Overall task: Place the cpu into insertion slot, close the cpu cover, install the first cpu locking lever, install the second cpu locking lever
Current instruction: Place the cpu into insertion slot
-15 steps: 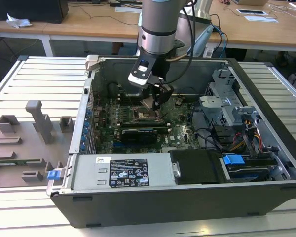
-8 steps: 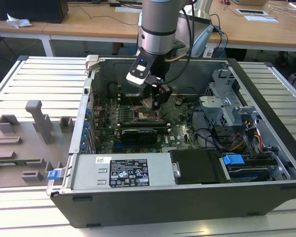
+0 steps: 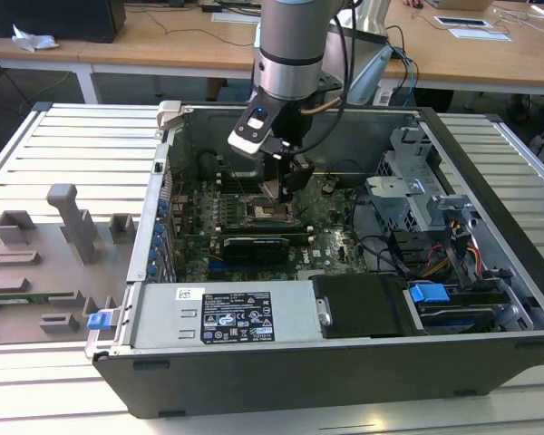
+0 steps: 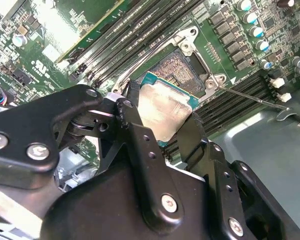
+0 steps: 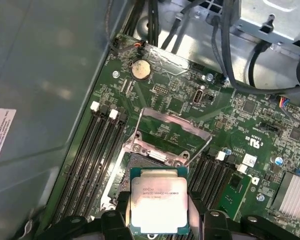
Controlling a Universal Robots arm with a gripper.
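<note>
Gripping the cpu (image 5: pixel 159 202) by two opposite edges, my gripper (image 4: pixel 162 117) holds it over one edge of the insertion slot (image 4: pixel 177 67), near the middle of the motherboard (image 5: pixel 176 102). The cpu is not seated, and the cpu cover (image 5: pixel 176 122) stands raised open.

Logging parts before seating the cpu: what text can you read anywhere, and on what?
cpu top: printed lines, too small to read.
White label on the case wall: blurred.
Black label on the power supply: too small.
Nothing quotable.
</note>
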